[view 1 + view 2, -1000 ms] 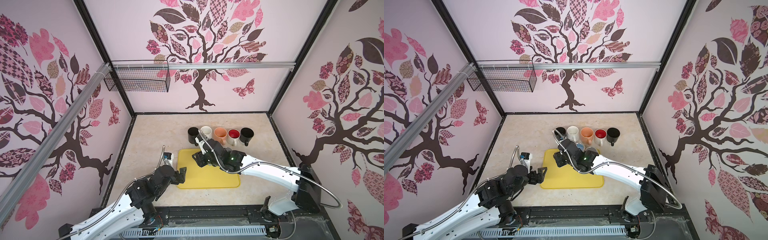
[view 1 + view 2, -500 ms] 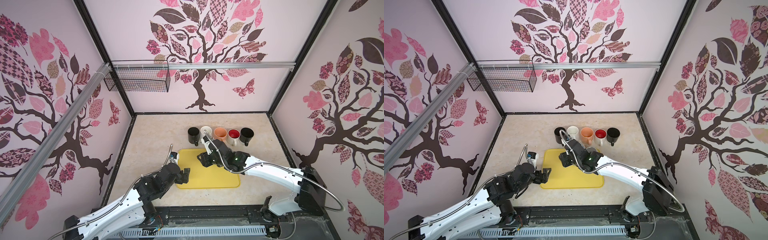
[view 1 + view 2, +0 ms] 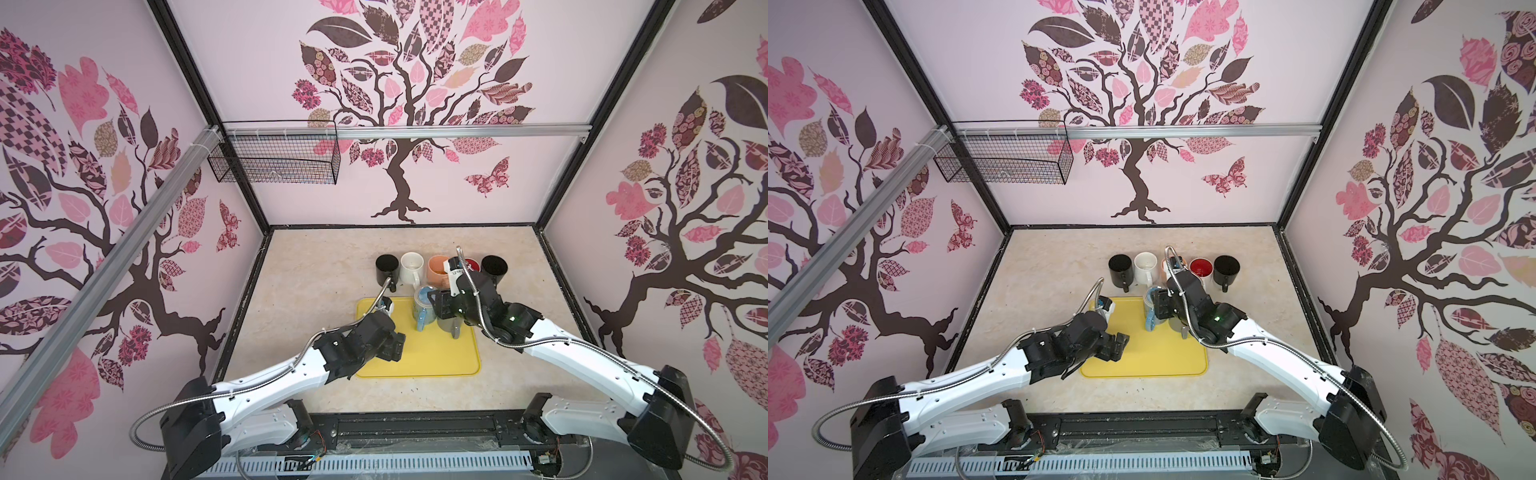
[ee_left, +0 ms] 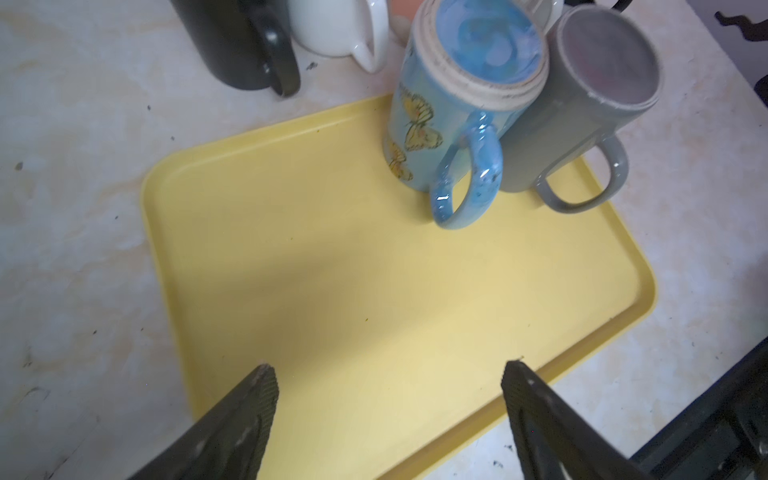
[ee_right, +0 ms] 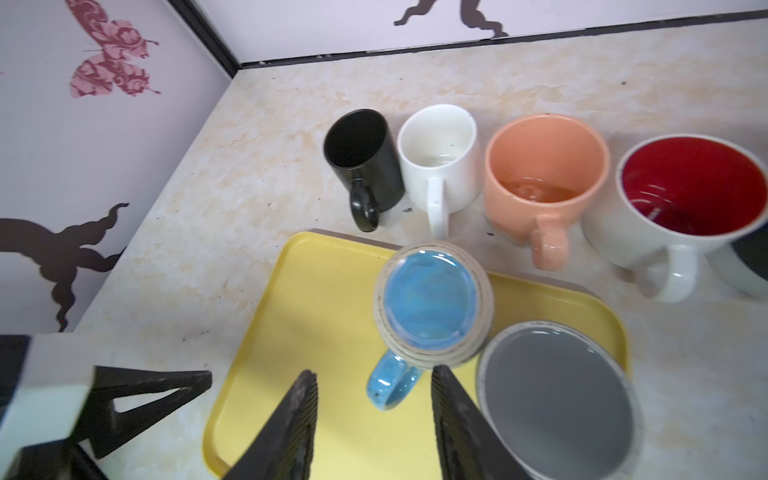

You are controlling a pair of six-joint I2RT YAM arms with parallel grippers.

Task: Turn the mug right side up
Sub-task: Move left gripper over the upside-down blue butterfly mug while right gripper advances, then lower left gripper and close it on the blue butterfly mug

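Two mugs stand upside down at the back of the yellow tray (image 3: 436, 365) (image 3: 1163, 365) (image 4: 332, 270) (image 5: 311, 299). One is a blue butterfly mug (image 3: 423, 309) (image 3: 1149, 311) (image 4: 440, 124) (image 5: 430, 303), the other a grey mug (image 3: 453, 328) (image 3: 1180, 326) (image 4: 582, 104) (image 5: 552, 395) touching its right side. My right gripper (image 3: 441, 306) (image 3: 1160, 307) (image 5: 374, 374) hovers open just above them. In the right wrist view the blue handle shows between its fingers, lower down and not gripped. My left gripper (image 3: 398, 345) (image 3: 1119, 345) (image 4: 390, 368) is open and empty over the tray's front left.
Behind the tray several upright mugs stand in a row: black (image 3: 386, 268), white (image 3: 412, 266), orange (image 5: 544, 178), red-lined white (image 5: 690, 199) and another black (image 3: 494, 268). A wire basket (image 3: 274, 160) hangs on the back left wall.
My right gripper has moved right, from the tray's back left to above the two upside-down mugs, opening slightly. My left arm has reached forward and right over the tray.
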